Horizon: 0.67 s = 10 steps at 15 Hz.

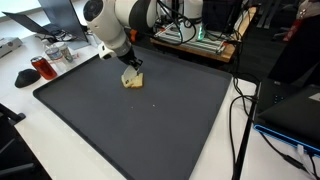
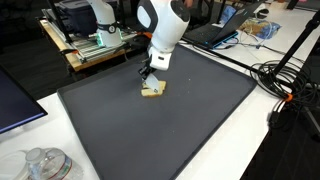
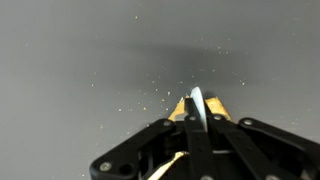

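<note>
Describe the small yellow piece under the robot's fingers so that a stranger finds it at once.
Find the large dark grey rectangular mat on the white table. On it, at the tips of the robot's shut black fingers, lies a small pale yellow chunk. It is the only object on the mat.

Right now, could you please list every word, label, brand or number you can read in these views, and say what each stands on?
No text can be read in any view.
The dark mat, the yellow piece and the white arm show no lettering.
Any labels on the equipment on the desk behind are too small and blurred to read.
</note>
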{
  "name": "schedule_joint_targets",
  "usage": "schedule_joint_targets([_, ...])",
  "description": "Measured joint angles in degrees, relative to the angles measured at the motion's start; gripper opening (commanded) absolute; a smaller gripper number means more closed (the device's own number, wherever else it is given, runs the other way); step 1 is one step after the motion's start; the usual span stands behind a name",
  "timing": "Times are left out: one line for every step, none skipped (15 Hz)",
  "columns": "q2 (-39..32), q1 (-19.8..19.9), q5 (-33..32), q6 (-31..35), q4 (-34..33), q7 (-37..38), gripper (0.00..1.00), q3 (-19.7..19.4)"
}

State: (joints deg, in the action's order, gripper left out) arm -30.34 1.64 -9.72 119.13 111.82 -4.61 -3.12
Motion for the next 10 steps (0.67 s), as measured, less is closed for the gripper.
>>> schedule_joint_targets([0.29, 0.07, -0.02, 0.01, 0.51, -0.2, 0.01, -0.01])
schedule_joint_targets([0.58, 0.15, -0.03, 0.01, 1.07, -0.4, 0.01, -0.02])
schedule_joint_targets([0.92, 0.24, -0.03, 0.02, 1.66, -0.6, 0.01, -0.02])
schedule_joint_targets([1.27, 0.33, -0.03, 0.02, 2.34, -0.79, 0.01, -0.03])
schedule_joint_targets([1.61, 0.45, -0.03, 0.02, 3.03, -1.06, 0.01, -0.04])
schedule_joint_targets([2.01, 0.55, -0.06, 0.02, 3.74, -1.33, 0.01, -0.08])
schedule_joint_targets([2.39, 0.68, -0.07, 0.02, 4.48, -1.6, 0.01, -0.14])
schedule_joint_targets([2.8, 0.82, -0.09, 0.02, 5.27, -1.84, 0.01, -0.21])
schedule_joint_targets([3.16, 0.93, -0.1, 0.02, 6.0, -1.97, 0.01, -0.33])
schedule_joint_targets([3.58, 1.06, -0.11, 0.01, 6.77, -2.11, 0.01, -0.44])
